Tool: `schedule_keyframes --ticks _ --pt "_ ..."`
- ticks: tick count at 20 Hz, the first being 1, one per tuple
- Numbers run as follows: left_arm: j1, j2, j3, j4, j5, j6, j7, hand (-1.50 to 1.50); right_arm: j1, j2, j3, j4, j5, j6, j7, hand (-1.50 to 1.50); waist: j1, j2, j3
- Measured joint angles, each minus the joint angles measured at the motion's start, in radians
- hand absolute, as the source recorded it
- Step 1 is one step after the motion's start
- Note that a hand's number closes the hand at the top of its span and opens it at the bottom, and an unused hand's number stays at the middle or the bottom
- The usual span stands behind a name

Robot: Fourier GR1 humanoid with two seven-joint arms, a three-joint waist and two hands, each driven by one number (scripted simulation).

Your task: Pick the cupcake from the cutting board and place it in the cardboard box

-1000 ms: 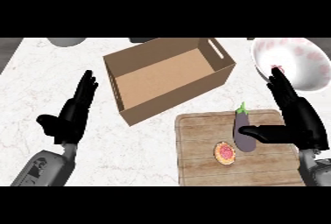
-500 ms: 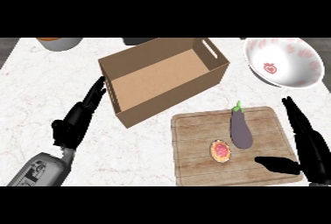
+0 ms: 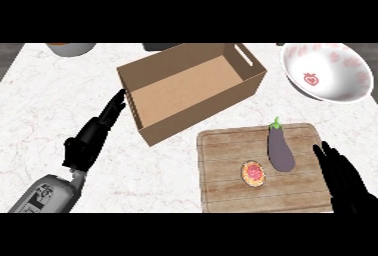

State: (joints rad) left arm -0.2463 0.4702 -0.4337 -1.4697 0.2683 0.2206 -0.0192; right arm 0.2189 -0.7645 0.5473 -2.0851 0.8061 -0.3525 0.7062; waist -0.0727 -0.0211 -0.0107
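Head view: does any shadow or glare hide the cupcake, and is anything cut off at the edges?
Head view: the light is even, with no glare on the cupcake or the cutting board. The inside of the box is readable, its walls only slightly darker. The right hand is cut off at the lower right edge.

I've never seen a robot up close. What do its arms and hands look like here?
The left hand is plain black, with long slim fingers. It joins a rounded grey forearm that has a slight sheen and small dark markings too fine to read. The right hand is the same black, slender-fingered build; its forearm does not show. No cables or sleeves are visible.
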Motion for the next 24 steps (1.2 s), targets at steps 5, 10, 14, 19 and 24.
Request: schedule_keyframes --ticks 5,10,14,19,24 --pt "-0.003 -0.016 -0.025 -0.022 -0.016 -0.011 0.011 0.0 0.013 0.046 0.095 -0.221 0.063 0.209 0.27 -1.5 0.038 0.01 0.002" --pt "-0.01 -0.025 -0.021 -0.034 -0.025 -0.027 0.022 0.0 -0.062 0.18 0.192 -0.239 0.084 0.339 0.409 -1.5 0.062 0.016 0.006" --pt "-0.006 -0.044 -0.023 -0.029 -0.042 -0.041 0.02 0.0 -0.152 0.309 0.205 -0.213 0.104 0.399 0.454 -1.5 0.072 0.019 0.007" --pt "-0.017 -0.061 -0.009 -0.048 -0.058 -0.042 0.056 0.0 -0.202 0.413 0.188 -0.147 0.138 0.454 0.452 -1.5 0.074 0.02 0.009" --pt "-0.013 -0.075 0.006 -0.028 -0.074 -0.058 0.039 0.0 -0.174 0.477 0.175 -0.065 0.17 0.473 0.43 -1.5 0.072 0.021 0.009"
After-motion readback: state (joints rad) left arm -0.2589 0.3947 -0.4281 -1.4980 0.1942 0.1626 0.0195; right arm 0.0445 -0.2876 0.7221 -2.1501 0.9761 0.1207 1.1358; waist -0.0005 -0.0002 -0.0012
